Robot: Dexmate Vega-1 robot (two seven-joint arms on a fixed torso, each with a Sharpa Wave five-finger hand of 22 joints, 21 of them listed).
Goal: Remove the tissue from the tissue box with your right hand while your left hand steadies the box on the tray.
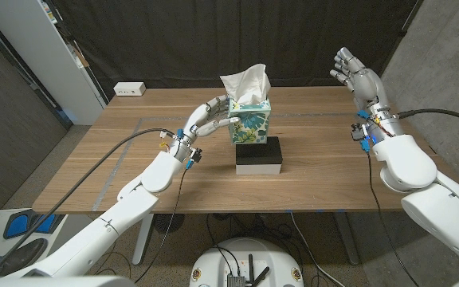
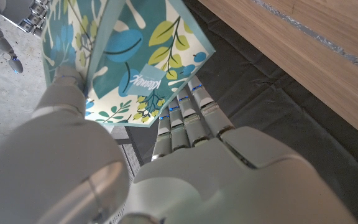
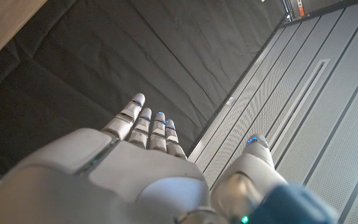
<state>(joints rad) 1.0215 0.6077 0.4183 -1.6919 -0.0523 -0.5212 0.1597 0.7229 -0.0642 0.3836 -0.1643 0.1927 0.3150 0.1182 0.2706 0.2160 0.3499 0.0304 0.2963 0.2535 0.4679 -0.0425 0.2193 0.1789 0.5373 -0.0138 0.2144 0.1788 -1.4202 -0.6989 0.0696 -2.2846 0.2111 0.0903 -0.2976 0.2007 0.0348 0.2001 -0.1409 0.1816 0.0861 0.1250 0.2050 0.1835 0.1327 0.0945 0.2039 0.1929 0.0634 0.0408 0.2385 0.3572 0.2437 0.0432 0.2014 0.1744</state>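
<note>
Left wrist view puts the left hand's fingers (image 2: pixel 188 115) right against the patterned side of the tissue box (image 2: pixel 129 56), thumb on one face and the rest reaching along another, so the left hand (image 1: pixel 211 116) grips the box from its own side. That hold looks meant to keep the light carton steady when a sheet is drawn upward. From the head view, the box is held upright in the air above a small black-and-white tray (image 1: pixel 259 156) near the middle of the desk (image 1: pixel 317 179). A white tissue (image 1: pixel 246 82) stands up out of the box's top, loose and crumpled, offering an easy place to pinch.

Further out, the right hand (image 1: pixel 356 77) hangs in the air well apart from the box, over the desk's far right corner, open and holding nothing. It seems placed to come across and down onto the tissue, which is not yet touched. A white power strip (image 1: pixel 129 89) lies at the desk's far left edge.
</note>
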